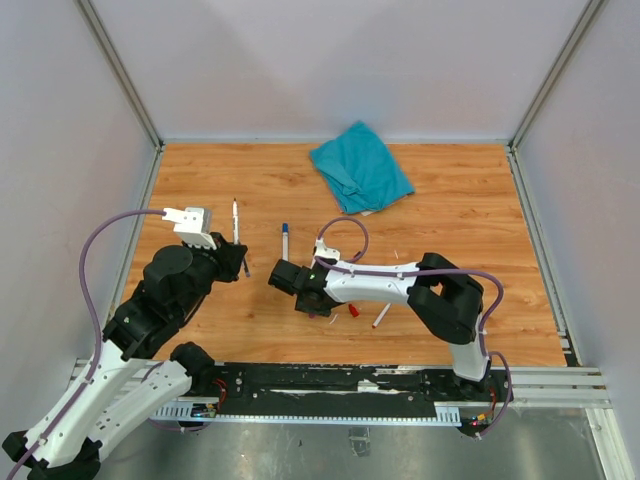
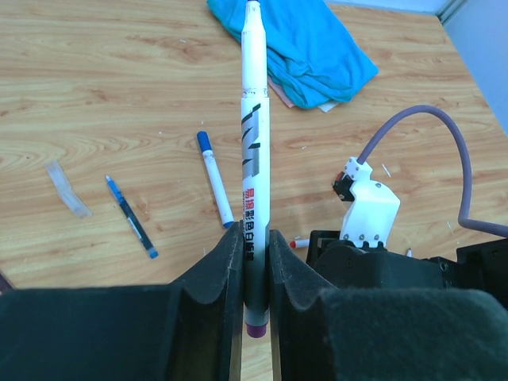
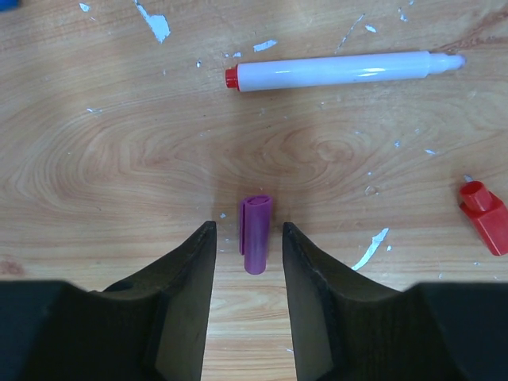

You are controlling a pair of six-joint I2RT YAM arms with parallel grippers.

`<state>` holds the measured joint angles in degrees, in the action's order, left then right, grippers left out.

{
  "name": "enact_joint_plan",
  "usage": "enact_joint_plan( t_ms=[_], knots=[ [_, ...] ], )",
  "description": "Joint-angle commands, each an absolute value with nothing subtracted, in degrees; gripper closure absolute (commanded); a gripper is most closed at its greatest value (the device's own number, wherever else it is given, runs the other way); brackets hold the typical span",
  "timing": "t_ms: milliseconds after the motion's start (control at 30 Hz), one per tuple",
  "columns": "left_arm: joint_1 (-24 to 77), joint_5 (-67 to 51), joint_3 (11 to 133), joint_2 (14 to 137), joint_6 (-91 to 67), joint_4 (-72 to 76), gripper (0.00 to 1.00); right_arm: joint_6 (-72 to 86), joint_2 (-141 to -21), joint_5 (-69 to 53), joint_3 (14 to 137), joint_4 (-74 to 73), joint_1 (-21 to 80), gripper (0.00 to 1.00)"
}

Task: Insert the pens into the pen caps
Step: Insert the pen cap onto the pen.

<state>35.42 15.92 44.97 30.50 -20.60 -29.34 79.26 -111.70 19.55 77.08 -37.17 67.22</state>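
My left gripper (image 2: 254, 232) is shut on a white-barrelled pen (image 2: 254, 159) with a purple rear end. The pen sticks out past the fingers toward the teal cloth, with its bare tip at the far end. In the top view the left gripper (image 1: 232, 262) is at the left of the table. My right gripper (image 3: 248, 225) is open and low over the wood, with a purple pen cap (image 3: 256, 234) lying between its fingers. There is a gap on each side of the cap. A red-ended pen (image 3: 341, 70) and a red cap (image 3: 486, 216) lie nearby. A blue-capped pen (image 2: 214, 178) lies mid-table.
A teal cloth (image 1: 360, 168) is bunched at the back of the table. A thin blue pen (image 2: 131, 217) and a clear plastic scrap (image 2: 67, 189) lie to the left of the blue-capped pen. The right arm (image 1: 400, 285) stretches across the table's middle. White scraps dot the wood.
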Motion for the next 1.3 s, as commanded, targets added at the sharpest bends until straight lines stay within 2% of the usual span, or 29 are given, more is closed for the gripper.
enact_joint_plan(
  t_ms=[0,300,567,833,1033,1267],
  knots=[
    [35.16,16.26,44.58,30.5,-19.59,-28.65,1.0,79.66,-113.21,20.58,78.98,-40.53,67.41,0.62],
    [35.16,16.6,44.52,30.41,-19.68,-28.74,1.0,79.63,-115.47,21.46,78.86,-41.73,66.86,0.68],
    [35.16,17.04,44.4,30.23,-19.77,-28.76,1.0,77.06,-112.5,23.01,77.01,-40.29,66.8,0.99],
    [35.2,16.6,44.04,31.66,-19.58,-28.27,0.99,64.41,-100.58,23.55,66.77,-25.61,66.88,0.99],
    [35.16,13.54,43.6,34.49,-19.69,-26.32,1.0,48.95,-89.28,17.21,55.17,-5.98,66.81,0.99],
    [35.16,11.41,42.27,34.73,-22.27,-24.01,1.0,37.77,-82.47,12.51,48.2,3.2,65.81,0.99]
  ],
)
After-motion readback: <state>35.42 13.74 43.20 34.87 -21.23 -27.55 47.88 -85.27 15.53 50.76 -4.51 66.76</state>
